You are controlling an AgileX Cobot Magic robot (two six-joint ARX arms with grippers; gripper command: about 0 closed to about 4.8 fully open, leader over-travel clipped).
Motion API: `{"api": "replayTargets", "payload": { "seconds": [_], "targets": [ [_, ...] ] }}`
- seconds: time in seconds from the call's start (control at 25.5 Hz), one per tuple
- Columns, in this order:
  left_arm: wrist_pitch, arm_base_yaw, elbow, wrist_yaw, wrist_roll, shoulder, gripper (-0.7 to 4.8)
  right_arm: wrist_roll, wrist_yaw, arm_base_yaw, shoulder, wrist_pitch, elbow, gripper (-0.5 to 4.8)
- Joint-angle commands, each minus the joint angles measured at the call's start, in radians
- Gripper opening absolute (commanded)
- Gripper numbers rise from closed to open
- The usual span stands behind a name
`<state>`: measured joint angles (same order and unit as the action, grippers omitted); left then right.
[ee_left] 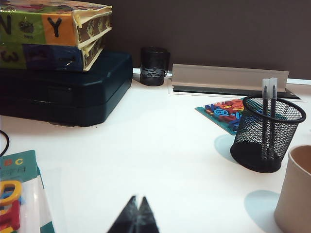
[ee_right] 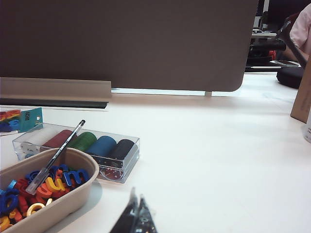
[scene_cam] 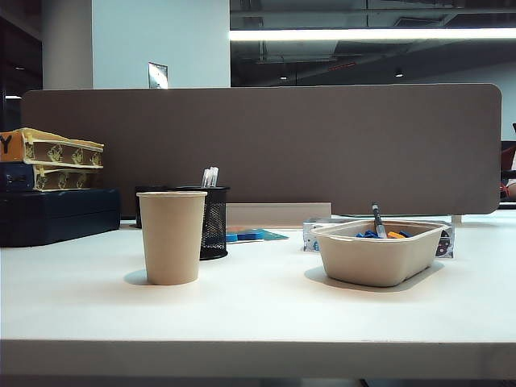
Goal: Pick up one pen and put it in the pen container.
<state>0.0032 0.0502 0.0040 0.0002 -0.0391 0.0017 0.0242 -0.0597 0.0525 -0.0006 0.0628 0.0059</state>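
A slim dark pen point(ee_right: 56, 158) leans in the beige tray point(ee_right: 68, 201), its light end down among coloured plastic letters and its tip over the rim. The exterior view shows this pen point(scene_cam: 377, 219) sticking up from the tray point(scene_cam: 375, 262) on the right. The pen container point(ee_left: 267, 133), a black mesh cup, holds two pens point(ee_left: 268, 92) upright; it stands behind the paper cup point(scene_cam: 172, 238). My left gripper point(ee_left: 137, 200) is shut and empty, raised over the table, well short of the mesh cup. My right gripper point(ee_right: 136, 196) is shut and empty, beside the tray.
A dark case point(ee_left: 63, 92) with stacked colourful boxes sits at the far left, a dark mug point(ee_left: 154, 66) to its right. A clear box of coloured cylinders point(ee_right: 92, 148) lies behind the tray. An alphabet card point(ee_left: 223, 111) lies by the mesh cup. A brown partition point(scene_cam: 266, 145) closes the back.
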Motion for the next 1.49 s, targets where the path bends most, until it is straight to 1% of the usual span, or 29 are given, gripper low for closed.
{"api": "replayTargets", "payload": {
  "seconds": [0.04, 0.59, 0.83, 0.94, 1.02, 1.14, 1.3, 1.34, 1.41, 1.45, 1.49],
  "targets": [
    [0.012, 0.001, 0.003, 0.004, 0.001, 0.001, -0.06, 0.003, -0.001, 0.0, -0.003, 0.009, -0.004, -0.01],
    [0.008, 0.001, 0.003, 0.0, 0.002, 0.001, -0.06, 0.002, -0.001, 0.0, -0.003, 0.031, -0.004, -0.01],
    [0.041, 0.001, 0.004, -0.003, 0.001, 0.001, -0.06, 0.001, 0.0, 0.0, -0.003, 0.054, -0.004, -0.01],
    [0.044, 0.001, 0.005, 0.006, -0.003, 0.001, -0.06, -0.006, 0.0, 0.0, -0.003, 0.063, -0.004, -0.01],
    [0.052, 0.001, 0.005, 0.01, -0.003, 0.001, -0.06, -0.039, -0.001, 0.0, -0.003, 0.077, -0.003, -0.01],
    [0.086, 0.001, 0.005, 0.027, -0.003, 0.001, -0.06, -0.059, -0.001, 0.0, -0.003, 0.103, -0.003, -0.01],
    [0.163, 0.001, 0.005, 0.028, -0.003, 0.001, -0.06, -0.059, 0.0, 0.0, -0.003, 0.132, -0.003, -0.01],
    [0.192, 0.001, 0.006, 0.028, -0.004, 0.001, -0.05, -0.065, 0.016, 0.0, -0.003, 0.146, -0.003, -0.01],
    [0.224, 0.001, 0.006, 0.036, -0.056, 0.001, 0.05, -0.119, 0.044, 0.0, -0.003, 0.19, -0.002, -0.01],
    [0.233, 0.001, 0.009, 0.06, -0.086, 0.001, 0.19, -0.146, 0.047, 0.0, -0.003, 0.218, 0.004, 0.0],
    [0.234, 0.001, 0.011, 0.078, -0.098, 0.001, 0.22, -0.151, 0.049, 0.0, -0.003, 0.219, 0.01, 0.0]
  ]
}}
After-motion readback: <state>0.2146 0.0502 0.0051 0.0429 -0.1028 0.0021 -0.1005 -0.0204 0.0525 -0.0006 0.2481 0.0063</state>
